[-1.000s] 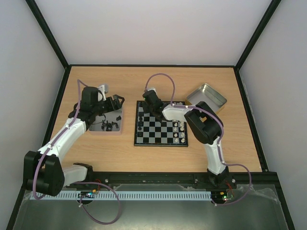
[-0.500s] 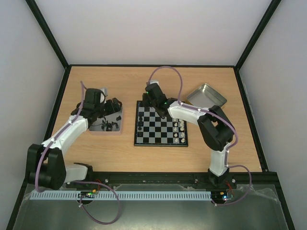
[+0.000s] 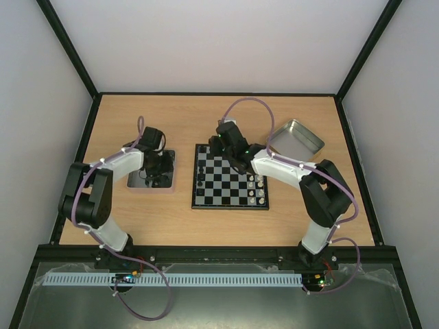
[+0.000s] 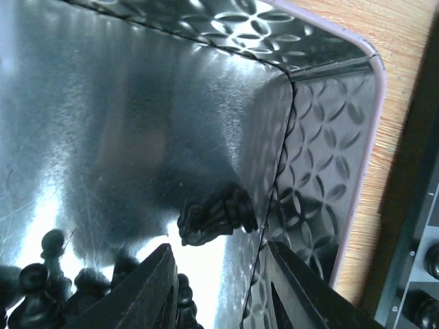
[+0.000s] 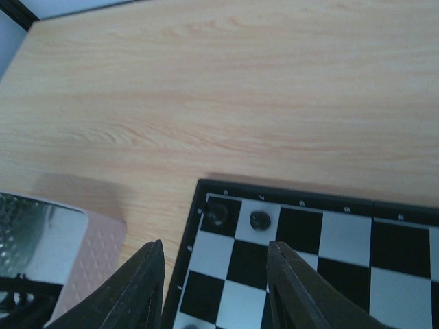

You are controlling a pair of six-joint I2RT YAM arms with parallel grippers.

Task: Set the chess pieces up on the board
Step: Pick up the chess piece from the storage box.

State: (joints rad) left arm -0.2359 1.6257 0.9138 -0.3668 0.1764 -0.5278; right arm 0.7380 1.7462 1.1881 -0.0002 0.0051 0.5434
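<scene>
The board [image 3: 230, 179] lies mid-table, with black chess pieces [image 3: 199, 175] down its left column and pale pieces [image 3: 257, 189] along its right side. My right gripper [image 3: 219, 148] hovers over the board's far-left corner. In the right wrist view this gripper [image 5: 212, 288] is open and empty, above two black pieces [image 5: 218, 211] standing on the corner squares. My left gripper [image 3: 156, 168] reaches down into the left tray [image 3: 169, 186]. Its fingers [image 4: 147, 288] stand apart with nothing between them, just short of a black piece [image 4: 216, 216] lying on its side by the tray wall [image 4: 322, 171].
More black pieces [image 4: 41, 274] cluster in the tray's near-left part, one right beside my left finger. A second metal tray [image 3: 295, 137] sits at the back right of the table. Bare wood [image 5: 226, 89] stretches beyond the board's far edge.
The left gripper has dropped into the tray and its jaws have narrowed. The right gripper has opened at the board's far-left corner and drawn back a little from the pieces there.
</scene>
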